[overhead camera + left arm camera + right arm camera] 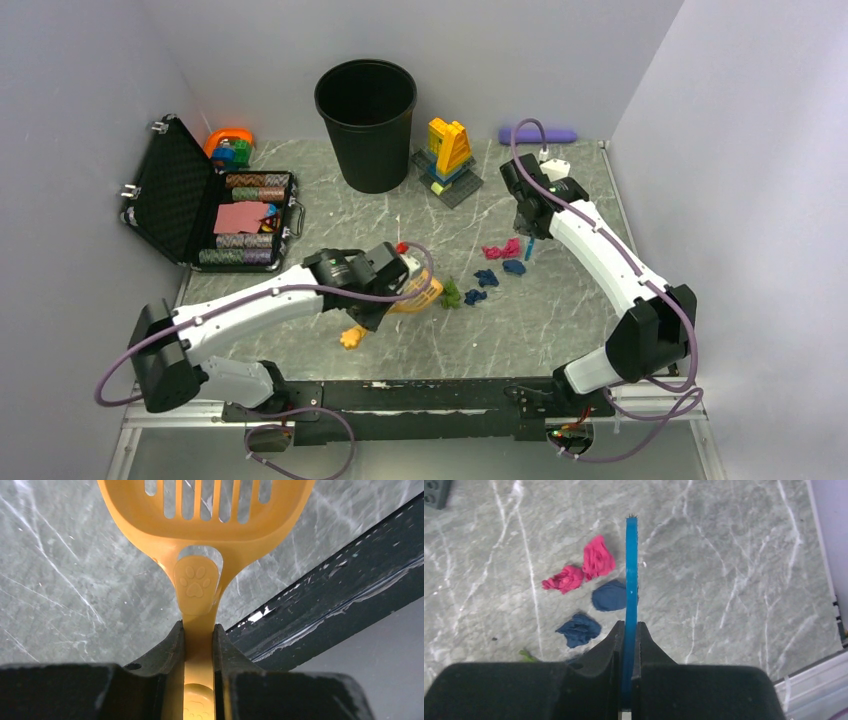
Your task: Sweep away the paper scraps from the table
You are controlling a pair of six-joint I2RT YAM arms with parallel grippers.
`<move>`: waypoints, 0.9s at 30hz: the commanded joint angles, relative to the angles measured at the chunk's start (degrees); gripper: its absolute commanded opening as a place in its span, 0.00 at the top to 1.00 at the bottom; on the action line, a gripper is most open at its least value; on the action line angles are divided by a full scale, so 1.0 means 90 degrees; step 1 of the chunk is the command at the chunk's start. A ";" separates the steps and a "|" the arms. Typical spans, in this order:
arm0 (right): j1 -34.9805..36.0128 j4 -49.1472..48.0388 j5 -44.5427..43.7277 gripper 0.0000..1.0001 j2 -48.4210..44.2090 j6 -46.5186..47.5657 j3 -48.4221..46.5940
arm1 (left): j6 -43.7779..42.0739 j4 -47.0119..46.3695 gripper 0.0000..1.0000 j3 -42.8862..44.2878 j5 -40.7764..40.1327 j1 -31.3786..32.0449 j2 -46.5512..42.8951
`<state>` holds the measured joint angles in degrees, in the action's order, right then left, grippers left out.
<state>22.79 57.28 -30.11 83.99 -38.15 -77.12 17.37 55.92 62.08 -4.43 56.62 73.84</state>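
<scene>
Paper scraps lie in a loose cluster on the grey marble table (560,330): pink wads (500,248), dark blue wads (514,266) and a green wad (452,293). My left gripper (392,300) is shut on the handle of an orange slotted scoop (425,293), just left of the green wad. In the left wrist view the gripper (199,630) clamps the scoop (210,530) above the table. My right gripper (527,232) is shut on a thin blue brush (630,570), just right of the pink wads (598,560) and a blue wad (609,596).
A black bin (367,120) stands at the back centre. An open black case (205,205) is at the left. Stacked toy bricks (448,155) are right of the bin. A purple object (538,134) lies at the back wall. A black rail (400,395) runs along the near edge.
</scene>
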 commanded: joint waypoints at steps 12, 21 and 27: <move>-0.0015 -0.0404 0.0505 1.00 0.0536 0.0984 0.1065 | -0.0286 0.1280 1.00 0.0689 -0.0601 0.0876 0.1223; 0.1002 -0.0773 0.1422 1.00 0.1440 0.2139 0.0372 | -0.0386 0.1473 1.00 0.0826 -0.0285 0.0896 0.1695; 0.1561 -0.0423 0.1268 1.00 0.1424 0.2105 0.0011 | -0.0370 0.1348 1.00 0.0846 -0.0377 0.0896 0.2132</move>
<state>35.59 53.08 -22.26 98.43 -19.51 -74.87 14.61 67.77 67.81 -7.46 64.25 91.66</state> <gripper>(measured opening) 0.088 0.211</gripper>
